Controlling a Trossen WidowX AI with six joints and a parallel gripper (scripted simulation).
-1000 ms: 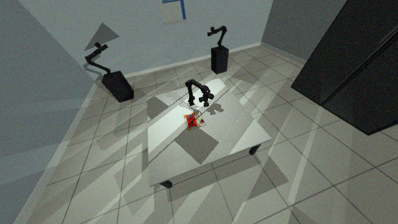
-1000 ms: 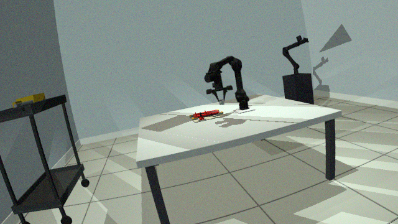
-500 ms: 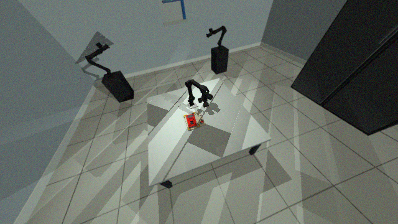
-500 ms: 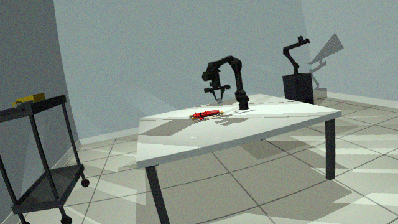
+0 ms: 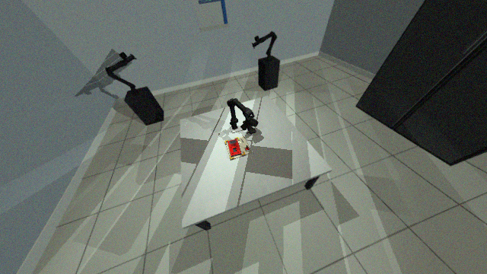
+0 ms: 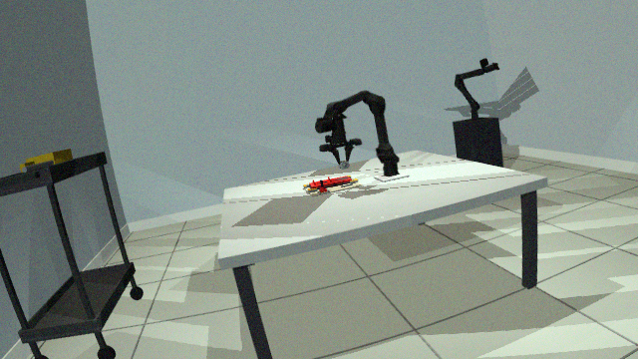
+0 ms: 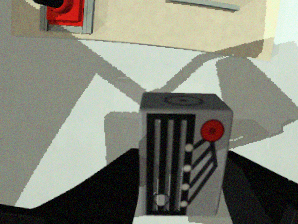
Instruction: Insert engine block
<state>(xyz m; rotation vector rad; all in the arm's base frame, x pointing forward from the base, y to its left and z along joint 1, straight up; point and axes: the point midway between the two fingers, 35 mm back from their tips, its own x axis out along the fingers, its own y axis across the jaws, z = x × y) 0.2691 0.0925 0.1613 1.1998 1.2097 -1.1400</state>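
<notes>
The engine block (image 7: 167, 160) (image 6: 344, 164) is a grey box with black slots and a red round spot on the face seen in the wrist view. My gripper (image 7: 180, 159) (image 6: 343, 163) is shut on it, one finger on each side, and holds it above the table. The red car body (image 5: 234, 148) (image 6: 331, 182) lies on the table on a cream board; a red corner of it shows at the upper left of the wrist view. The block is beside it, toward the arm's base, and apart from it. The opening and the rib cannot be made out.
The cream board (image 7: 150, 27) carries the red parts on the white table (image 6: 449, 191) (image 5: 213, 190). A small red part (image 6: 326, 185) sits on the board's near side in the exterior view. A cart (image 6: 75, 319) with a yellow thing stands left; two other arms stand on black pedestals behind.
</notes>
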